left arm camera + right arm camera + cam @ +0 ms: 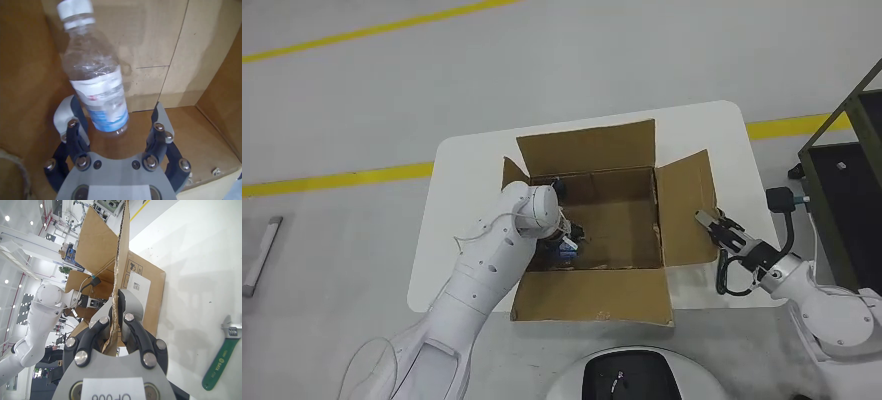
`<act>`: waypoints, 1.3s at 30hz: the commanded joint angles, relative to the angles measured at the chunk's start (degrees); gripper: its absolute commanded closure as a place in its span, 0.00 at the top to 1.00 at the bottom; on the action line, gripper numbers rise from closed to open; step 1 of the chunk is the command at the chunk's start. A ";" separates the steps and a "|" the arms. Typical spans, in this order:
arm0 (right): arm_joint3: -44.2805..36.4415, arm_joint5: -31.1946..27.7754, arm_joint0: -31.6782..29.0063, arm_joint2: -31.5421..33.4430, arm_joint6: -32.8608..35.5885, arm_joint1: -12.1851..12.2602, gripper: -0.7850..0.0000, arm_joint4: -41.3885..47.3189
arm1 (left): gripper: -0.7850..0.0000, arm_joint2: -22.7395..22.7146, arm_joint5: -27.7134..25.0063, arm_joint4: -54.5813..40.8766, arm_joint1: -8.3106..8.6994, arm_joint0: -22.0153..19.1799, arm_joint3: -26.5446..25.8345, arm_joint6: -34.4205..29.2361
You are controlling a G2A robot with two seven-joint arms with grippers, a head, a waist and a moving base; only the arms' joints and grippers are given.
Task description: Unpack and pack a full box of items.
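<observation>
An open cardboard box (587,150) stands in the middle of the white table (467,210). My left gripper (570,238) is down inside the box by its left wall. In the left wrist view it (116,104) is open, and a clear plastic bottle (94,75) with a white cap and a white and blue label leans between the fingers, close against one finger (75,108). My right gripper (704,218) is at the box's right flap. In the right wrist view it (115,298) is shut on the torn edge of that flap (122,237).
A wrench with a green handle (221,359) lies on the table to the right of the box. A dark metal frame (842,190) stands past the table's right edge. The box floor (189,132) around the bottle is bare.
</observation>
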 commanded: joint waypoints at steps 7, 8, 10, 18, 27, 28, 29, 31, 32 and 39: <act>2.75 0.38 2.39 -0.04 0.79 0.19 0.00 -0.57 | 1.00 -5.11 -0.64 8.69 3.01 3.28 -10.07 1.59; 3.07 0.40 2.58 -0.21 0.90 0.21 0.00 -0.72 | 1.00 -6.33 -0.20 9.96 3.55 4.14 -11.95 1.59; 3.61 0.47 2.96 -0.56 0.89 0.22 0.00 -0.93 | 1.00 -8.40 -0.20 13.63 4.70 6.07 -15.54 0.99; 5.38 0.63 3.70 -1.99 0.34 0.24 0.00 -2.30 | 1.00 -18.86 1.32 19.68 8.00 13.80 -28.28 -1.46; 5.12 2.01 4.17 -2.21 0.76 0.32 0.00 -1.71 | 1.00 -21.78 -1.03 16.88 8.55 16.61 -33.51 -3.14; 4.61 2.17 4.14 -2.21 0.84 0.33 0.00 -1.72 | 1.00 -21.37 -1.19 16.83 8.47 16.56 -33.53 -2.97; 4.28 2.42 4.02 -2.22 1.02 0.35 0.00 -1.69 | 1.00 -20.87 -1.25 16.90 8.39 16.48 -33.31 -3.04; 3.59 2.74 3.80 -2.24 1.19 0.39 0.00 -1.83 | 1.00 -19.94 -1.31 16.53 8.17 16.37 -32.85 -2.68; 3.28 2.83 3.70 -2.24 1.30 0.43 0.00 -2.24 | 1.00 -19.53 -1.34 16.52 8.07 16.20 -32.68 -2.47; 2.96 5.27 3.19 -1.88 -0.93 0.38 0.00 -2.09 | 1.00 -20.69 -3.01 15.54 8.14 16.55 -35.73 -0.41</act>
